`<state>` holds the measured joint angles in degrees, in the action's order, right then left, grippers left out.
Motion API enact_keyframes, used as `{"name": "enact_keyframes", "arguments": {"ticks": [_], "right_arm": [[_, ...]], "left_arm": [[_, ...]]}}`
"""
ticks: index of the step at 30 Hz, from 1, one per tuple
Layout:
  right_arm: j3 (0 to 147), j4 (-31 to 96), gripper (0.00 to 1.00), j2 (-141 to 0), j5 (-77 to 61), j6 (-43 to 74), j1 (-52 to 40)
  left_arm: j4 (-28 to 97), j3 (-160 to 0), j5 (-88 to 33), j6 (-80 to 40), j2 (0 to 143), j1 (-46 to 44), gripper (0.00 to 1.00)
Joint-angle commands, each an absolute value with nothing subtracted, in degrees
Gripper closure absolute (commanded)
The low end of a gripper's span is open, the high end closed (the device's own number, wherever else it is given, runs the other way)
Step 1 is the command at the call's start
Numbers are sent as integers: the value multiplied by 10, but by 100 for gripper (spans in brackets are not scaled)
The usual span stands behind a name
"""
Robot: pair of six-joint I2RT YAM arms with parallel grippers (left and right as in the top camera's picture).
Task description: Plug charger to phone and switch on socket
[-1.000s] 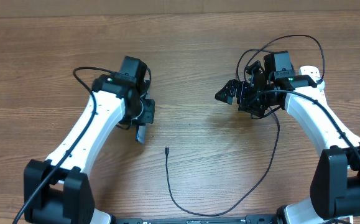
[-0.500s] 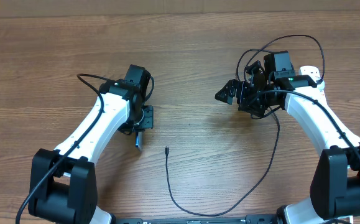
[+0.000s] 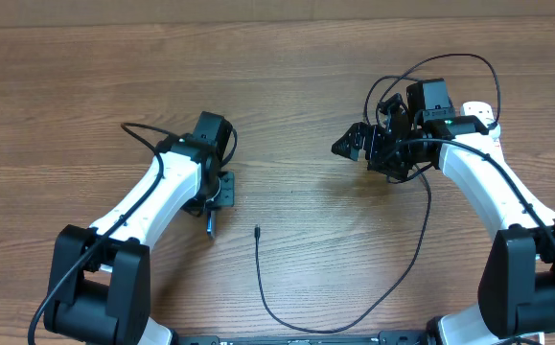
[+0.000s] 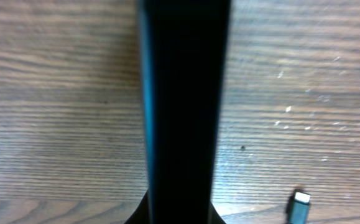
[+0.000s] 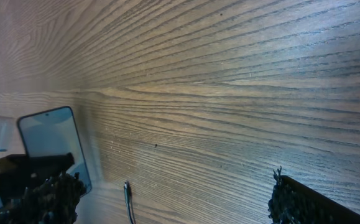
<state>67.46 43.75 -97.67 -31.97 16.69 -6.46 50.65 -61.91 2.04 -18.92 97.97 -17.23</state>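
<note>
Left claw (image 3: 211, 213): pressed together on the phone (image 5: 49, 140). I read it as a pinch across the thin body, with the dark fingers at the phone's lower end.
Phone, position: left of centre on the table (image 3: 287, 86), directly under the left wrist.
Phone, overhead: turned on edge, so I get only a thin dark sliver poking out below the claw.
Phone, right wrist view: the lit blue-teal screen faces that camera and leans a little to one side.
Phone, left wrist view: a blurred dark slab up the middle of the frame. I cannot tell whether its lower edge touches the wood.
Right claw (image 3: 368, 153): spread wide, with nothing between the 2 fingers. It hangs over bare wood on the right side, well apart from the phone.
Charger (image 3: 260, 268): the black cable lies slack on the wood. From the tip it runs toward the near edge, bends in 1 wide curve, then climbs right and passes under the right arm.
Connector tip (image 3: 257, 231): flat on the table, near the phone on its right. It is not touching the phone and is free of both claws.
Plug end: hidden beneath the right arm. I cannot tell what it sits in.
</note>
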Motion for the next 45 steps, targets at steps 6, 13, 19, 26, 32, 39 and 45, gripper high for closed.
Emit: {"name": "enact_keyframes", "arguments": {"ticks": [6,13,19,26,32,39,45], "right_arm": [[676,436,0,-972,-315,164,-66],[676,436,0,-972,-315,164,-66],[676,436,0,-973,-315,164,-66],[676,436,0,-972,-315,164,-66],[676,436,0,-973,-315,164,-66],[676,436,0,-972,-315,164,-66],[676,436,0,-973,-315,164,-66]], "left_arm": [[482,-590,30,-197,983,-175,87],[479,-590,30,-197,989,-175,82],[479,-589,30,-197,994,-175,78],[480,-589,29,-198,994,-175,72],[474,-576,29,-198,994,-175,71],[466,-567,29,-198,994,-175,71],[467,-567,35,-198,994,-174,76]]}}
